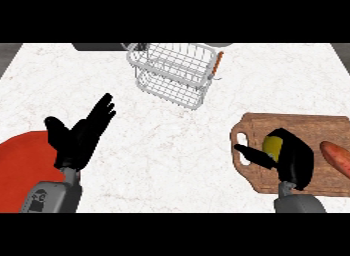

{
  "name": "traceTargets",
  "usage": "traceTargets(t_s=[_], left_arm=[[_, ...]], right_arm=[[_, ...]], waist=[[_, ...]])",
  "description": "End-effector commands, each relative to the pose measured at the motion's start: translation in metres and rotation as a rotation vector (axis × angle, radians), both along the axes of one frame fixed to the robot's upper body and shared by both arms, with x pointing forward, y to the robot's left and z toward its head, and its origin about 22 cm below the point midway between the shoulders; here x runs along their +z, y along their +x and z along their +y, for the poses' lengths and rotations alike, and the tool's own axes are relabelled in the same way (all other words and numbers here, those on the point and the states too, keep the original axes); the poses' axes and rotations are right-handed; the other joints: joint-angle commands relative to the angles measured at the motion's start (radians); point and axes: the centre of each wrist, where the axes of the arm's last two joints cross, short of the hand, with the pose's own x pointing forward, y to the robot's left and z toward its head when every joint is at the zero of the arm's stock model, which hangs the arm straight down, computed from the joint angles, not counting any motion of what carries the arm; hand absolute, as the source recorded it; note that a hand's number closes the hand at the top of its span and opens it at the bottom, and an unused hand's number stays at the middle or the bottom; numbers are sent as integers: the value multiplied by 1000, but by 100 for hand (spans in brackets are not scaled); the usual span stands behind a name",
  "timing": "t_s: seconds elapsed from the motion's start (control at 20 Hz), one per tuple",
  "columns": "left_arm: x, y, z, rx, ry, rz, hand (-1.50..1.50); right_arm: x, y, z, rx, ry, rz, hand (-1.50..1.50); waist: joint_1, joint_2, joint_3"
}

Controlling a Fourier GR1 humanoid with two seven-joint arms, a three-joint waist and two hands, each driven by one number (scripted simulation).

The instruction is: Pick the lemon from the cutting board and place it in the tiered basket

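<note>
on the wooden cutting board (311,125) at the counter's (170,145) front right corner, the right hand (292,157) has its fingers and thumb curled around the yellow lemon (272,145) over the board's left half, and a sweet potato (344,162) lies apart at the board's right edge. the wire tiered basket (174,75) stands at the counter's back edge, well apart from the lemon. near the front left corner the left hand (78,137) rests with straight fingers up, holding nothing, beside a red plate (12,165).
</note>
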Motion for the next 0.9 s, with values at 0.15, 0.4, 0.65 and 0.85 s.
traceTargets(t_s=[0.15, 0.4, 0.65, 0.85], left_arm=[[0, 5, -2, -10, 4, -2, 0], [-4, -2, -4, -25, -3, 8, 0], [7, 6, 2, -6, 2, 4, 0], [-3, 1, 10, 19, -3, 19, 0]], right_arm=[[-23, -49, 83, -89, 35, 334, 150], [43, -57, 136, -128, 137, 212, 150], [112, -70, 155, -98, 199, 8, 150], [152, -80, 162, -100, 131, -173, 150]], waist=[[8, 3, 4], [11, -8, 4], [-10, -16, 3], [-13, -14, 1]])
